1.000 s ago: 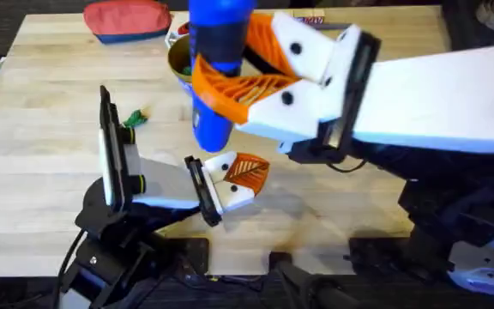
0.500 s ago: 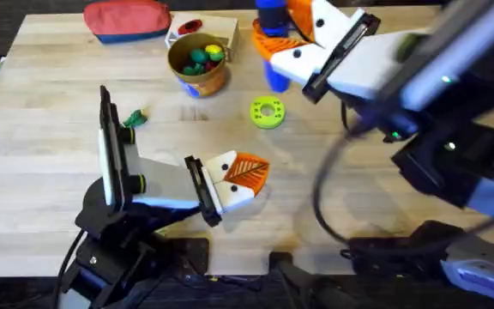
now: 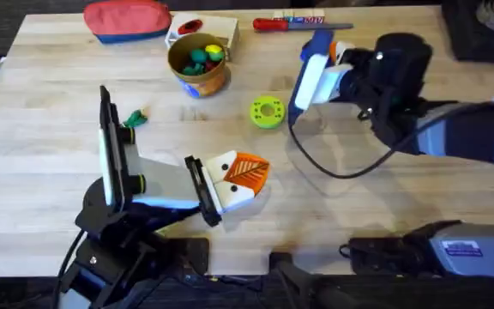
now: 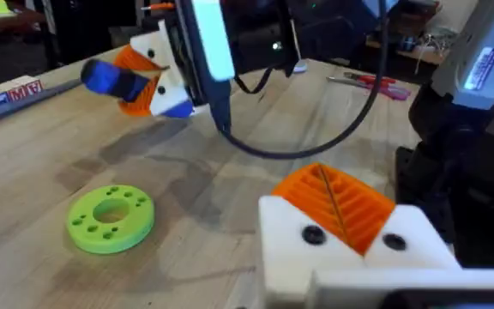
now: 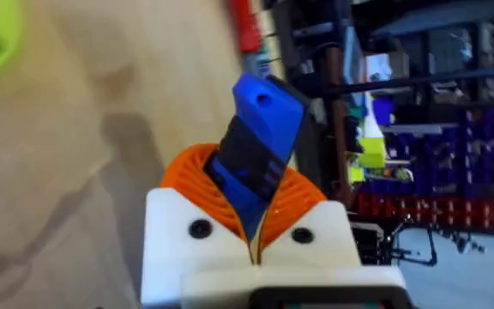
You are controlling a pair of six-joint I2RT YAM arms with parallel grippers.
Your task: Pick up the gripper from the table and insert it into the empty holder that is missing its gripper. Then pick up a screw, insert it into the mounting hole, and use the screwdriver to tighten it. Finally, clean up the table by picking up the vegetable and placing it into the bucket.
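Right gripper clamped on the blue screwdriver, orange pads pinching its black section, tool sticking out past the fingertips. Seen from overhead right of centre, toward the back of the table, screwdriver near the red-handled tool with the long flat blade at the back edge and well apart from the white holder. Left gripper parked near the front of the table, pressed together on nothing, orange ribbed pad seated between white mounts. Green disc lying flat between the two grippers, untouched. Looks like the screwdriver is being put away, with no screw or mounting hole clear in view. Next move calls for setting the screwdriver down and letting go of it. Dark green vegetable on the table beside the left arm, bucket behind it, cleanup not yet done.
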